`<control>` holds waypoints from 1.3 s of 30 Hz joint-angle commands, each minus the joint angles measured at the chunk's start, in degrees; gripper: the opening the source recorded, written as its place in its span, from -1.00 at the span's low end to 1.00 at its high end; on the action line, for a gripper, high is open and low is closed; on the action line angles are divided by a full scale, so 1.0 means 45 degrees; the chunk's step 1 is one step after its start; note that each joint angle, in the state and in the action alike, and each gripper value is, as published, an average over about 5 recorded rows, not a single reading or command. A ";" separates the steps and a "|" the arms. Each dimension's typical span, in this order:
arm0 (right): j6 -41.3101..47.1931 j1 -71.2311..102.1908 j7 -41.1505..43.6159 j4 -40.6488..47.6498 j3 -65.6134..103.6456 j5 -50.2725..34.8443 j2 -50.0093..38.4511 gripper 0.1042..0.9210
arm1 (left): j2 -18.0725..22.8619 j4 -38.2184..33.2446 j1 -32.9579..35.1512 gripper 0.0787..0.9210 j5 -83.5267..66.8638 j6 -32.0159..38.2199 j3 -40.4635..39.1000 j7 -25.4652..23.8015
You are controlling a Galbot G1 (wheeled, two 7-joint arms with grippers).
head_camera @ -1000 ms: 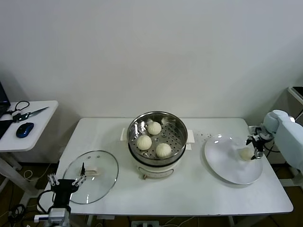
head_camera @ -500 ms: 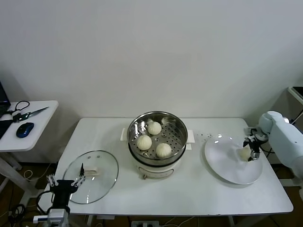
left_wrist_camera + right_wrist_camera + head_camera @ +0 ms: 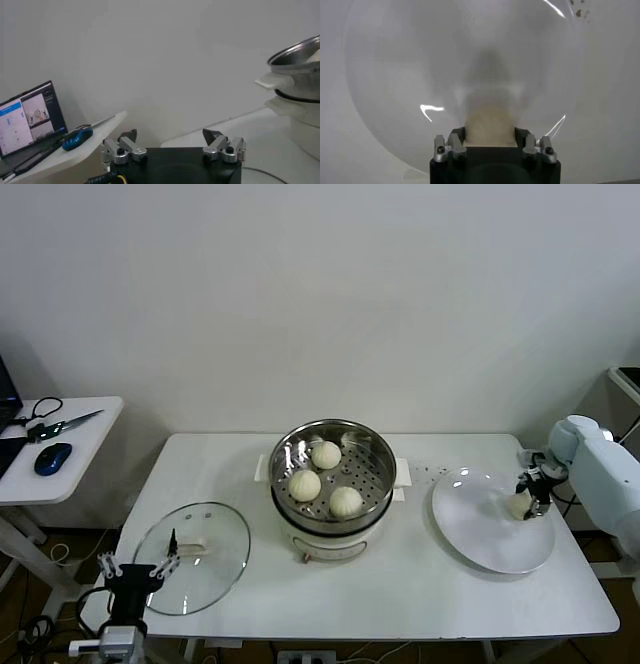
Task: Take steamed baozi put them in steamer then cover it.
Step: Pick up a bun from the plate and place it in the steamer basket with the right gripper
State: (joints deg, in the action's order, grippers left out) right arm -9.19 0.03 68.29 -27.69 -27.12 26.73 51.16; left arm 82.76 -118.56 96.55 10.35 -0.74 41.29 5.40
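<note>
Right tool [image 3: 531,496] was over the far right part of the white plate [image 3: 478,536], its fingers closed in on the fourth baozi [image 3: 518,506]. Right wrist view confirmed it: the bun [image 3: 490,125] sat gripped between the two fingers [image 3: 456,140], low against the plate surface [image 3: 395,75]. Whether the bun had cleared the plate could not be told.

Steamer [image 3: 380,446] stood well to the left of the right tool, mid-table, uncovered, with three baozi [image 3: 305,485] on its perforated tray. Glass lid [image 3: 215,529] lay flat on the table [image 3: 400,594], left of the steamer and just ahead of the left tool.

Left tool [image 3: 138,571] was parked at the table's near left corner, fingers spread wide, gripping nothing; left wrist view showed both fingertips [image 3: 129,137] well apart, with the steamer rim [image 3: 295,52] off to one side.
</note>
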 commanded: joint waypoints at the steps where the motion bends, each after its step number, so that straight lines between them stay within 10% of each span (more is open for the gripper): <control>1: 0.0448 -0.1152 0.0048 -0.1353 -0.1981 -0.2420 -0.0500 0.34 | 0.0000 -0.0016 0.0004 0.77 -0.0010 0.0016 -0.0060 -0.0011; 21: 0.5178 -1.0129 -0.0863 -0.7184 -1.1887 -1.2852 0.1324 0.30 | 0.0011 -0.0261 -0.0203 0.77 0.0111 -0.0038 -0.1105 -0.0242; 39: 0.6471 -1.0051 -0.2656 -0.8321 -1.5288 -1.5294 0.4516 0.32 | -0.0349 -0.0293 -0.0266 0.77 -0.0020 -0.0020 -0.1361 -0.0520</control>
State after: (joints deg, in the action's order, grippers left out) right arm 16.64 -43.77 60.09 -61.86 -86.90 -34.94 65.16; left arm 81.46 -120.00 95.43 10.39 -0.79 35.64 3.24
